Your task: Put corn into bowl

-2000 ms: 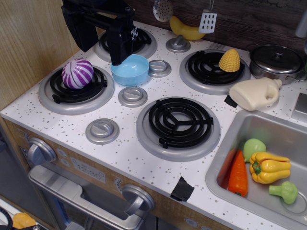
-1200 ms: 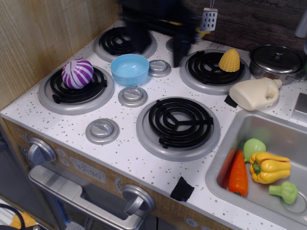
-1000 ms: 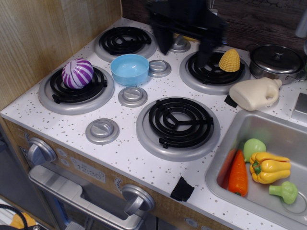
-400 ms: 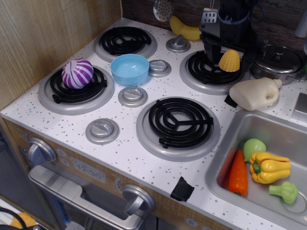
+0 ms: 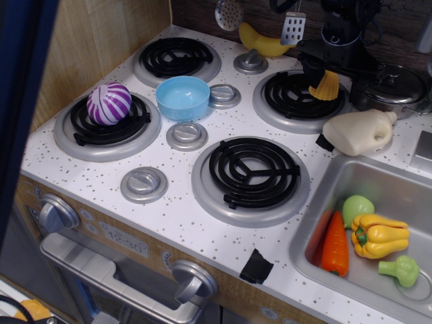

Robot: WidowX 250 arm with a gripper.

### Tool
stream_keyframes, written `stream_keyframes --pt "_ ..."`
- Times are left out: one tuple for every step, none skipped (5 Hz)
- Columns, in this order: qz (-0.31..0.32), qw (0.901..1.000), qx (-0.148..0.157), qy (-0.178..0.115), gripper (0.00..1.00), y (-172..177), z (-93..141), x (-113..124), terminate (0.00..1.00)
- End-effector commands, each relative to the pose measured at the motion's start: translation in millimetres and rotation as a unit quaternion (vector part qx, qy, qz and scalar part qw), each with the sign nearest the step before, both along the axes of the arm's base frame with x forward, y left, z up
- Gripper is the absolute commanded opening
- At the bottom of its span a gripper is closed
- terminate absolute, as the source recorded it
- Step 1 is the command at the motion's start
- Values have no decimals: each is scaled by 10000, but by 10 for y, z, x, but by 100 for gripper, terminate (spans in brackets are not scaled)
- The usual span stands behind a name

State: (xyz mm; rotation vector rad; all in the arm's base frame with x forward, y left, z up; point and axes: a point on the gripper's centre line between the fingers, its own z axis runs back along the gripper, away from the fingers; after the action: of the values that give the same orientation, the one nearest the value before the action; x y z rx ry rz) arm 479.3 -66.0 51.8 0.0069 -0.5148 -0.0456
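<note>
The yellow ridged corn [image 5: 327, 88] sits on the back right burner [image 5: 297, 96]; its top is hidden behind my gripper. My black gripper [image 5: 329, 74] has come down over it from above, open, with one finger on each side of the cob. I cannot tell whether the fingers touch it. The light-blue bowl [image 5: 183, 98] stands empty between the two left burners, well to the left of the gripper.
A striped purple ball [image 5: 109, 103] sits on the front left burner. A banana [image 5: 262, 44] and a hanging spatula [image 5: 292, 28] are at the back wall. A silver pot [image 5: 390, 84] and cream bottle [image 5: 360, 131] flank the corn's right. The sink [image 5: 351, 177] holds a carrot [image 5: 334, 248] and yellow pepper [image 5: 378, 236]. A blurred dark strip [image 5: 20, 101] covers the left edge.
My gripper moved from over the bowl rightward across the back of the stove and lowered onto the corn. The corn and bowl have not moved. A dark strip appeared at the left edge.
</note>
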Motion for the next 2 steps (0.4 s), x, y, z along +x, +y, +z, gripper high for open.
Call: stream_keyframes --pt "-40 9996 63 -265 100 72 164 205 0" --pt "8 9996 7 -292 100 77 85 217 0"
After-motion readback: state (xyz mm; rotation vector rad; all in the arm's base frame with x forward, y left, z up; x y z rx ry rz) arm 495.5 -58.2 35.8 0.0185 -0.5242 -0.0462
